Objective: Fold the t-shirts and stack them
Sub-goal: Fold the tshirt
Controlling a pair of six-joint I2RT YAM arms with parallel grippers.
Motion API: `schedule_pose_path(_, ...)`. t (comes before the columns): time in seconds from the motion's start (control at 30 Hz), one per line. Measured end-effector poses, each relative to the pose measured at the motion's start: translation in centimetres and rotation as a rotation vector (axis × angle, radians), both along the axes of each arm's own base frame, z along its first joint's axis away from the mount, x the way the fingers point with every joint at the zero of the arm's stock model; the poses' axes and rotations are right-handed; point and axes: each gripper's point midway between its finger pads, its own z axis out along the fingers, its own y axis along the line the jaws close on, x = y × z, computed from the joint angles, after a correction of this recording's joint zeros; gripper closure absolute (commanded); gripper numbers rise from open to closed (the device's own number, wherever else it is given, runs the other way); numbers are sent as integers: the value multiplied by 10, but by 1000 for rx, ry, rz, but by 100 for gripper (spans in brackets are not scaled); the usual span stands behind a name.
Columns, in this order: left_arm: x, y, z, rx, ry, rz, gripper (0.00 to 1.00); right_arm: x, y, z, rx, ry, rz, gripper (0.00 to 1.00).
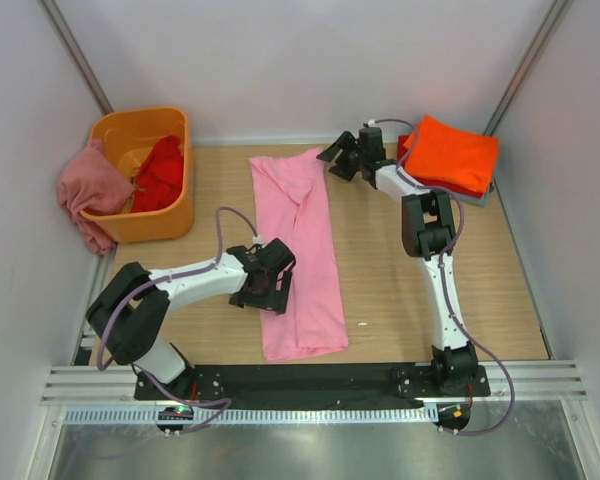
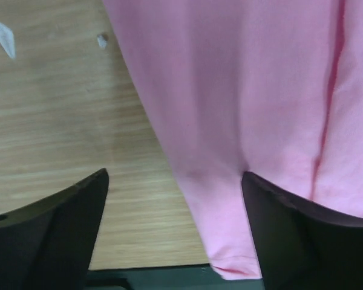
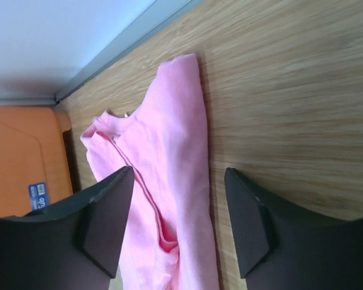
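A light pink t-shirt (image 1: 298, 250) lies folded into a long narrow strip down the middle of the table. My left gripper (image 1: 264, 281) is open at its left edge near the hem, one finger over bare wood and one over the pink cloth (image 2: 242, 109). My right gripper (image 1: 339, 160) is open just above the strip's far right corner (image 3: 169, 175). A folded orange shirt (image 1: 450, 155) rests on a red one, with a grey-blue one beneath, at the back right. A red shirt (image 1: 160, 172) lies in the tub and a dusty rose shirt (image 1: 88, 190) hangs over its left rim.
The rigid orange plastic tub (image 1: 170, 215) stands at the back left; it also shows in the right wrist view (image 3: 24, 157). White walls close in the table on three sides. A black strip (image 1: 310, 378) runs along the near edge.
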Motion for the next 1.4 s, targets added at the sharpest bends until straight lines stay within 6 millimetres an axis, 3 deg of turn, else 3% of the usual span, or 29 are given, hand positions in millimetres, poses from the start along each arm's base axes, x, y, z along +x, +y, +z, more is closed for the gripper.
schedule_pose_path(0.1,-6,0,4,-2,35,-30,0,-7,-9,4,-30,-9,-31,28)
schedule_pose_path(0.2,-6,-4,22,-29,25,-50,0,-27,-23,3,-90,18,-53,27)
schedule_pose_path(0.27,-2,-8,43,-64,-15,-62,0,-49,-35,4,-144,50,-67,27)
schedule_pose_path(0.4,13,-15,105,-170,-165,-70,2,-101,-57,18,-232,86,-75,27)
schedule_pose_path(0.5,13,-13,127,-226,-221,-47,7,-149,-66,38,-281,85,-74,28)
schedule_pose_path(0.63,-9,-3,113,-289,-185,17,14,-236,-61,58,-341,70,-31,28)
schedule_pose_path(0.77,-50,14,68,-369,-97,119,19,-327,-51,60,-351,47,55,31)
schedule_pose_path(0.83,-64,23,52,-393,-73,165,21,-354,-49,52,-340,56,93,34)
schedule_pose_path(0.9,-72,26,47,-424,-65,195,25,-368,-50,41,-336,81,120,39)
schedule_pose_path(1.03,-67,18,56,-499,-98,207,31,-358,-41,41,-349,105,152,40)
schedule_pose_path(1.13,-66,13,59,-522,-99,203,32,-322,-21,67,-344,50,162,44)
schedule_pose_path(1.23,-69,15,65,-512,-90,194,30,-274,1,96,-325,-21,165,45)
schedule_pose_path(1.3,-69,21,84,-487,-105,177,26,-237,12,108,-315,-47,161,47)
schedule_pose_path(1.4,-55,25,142,-491,-215,144,23,-179,22,115,-298,-66,139,50)
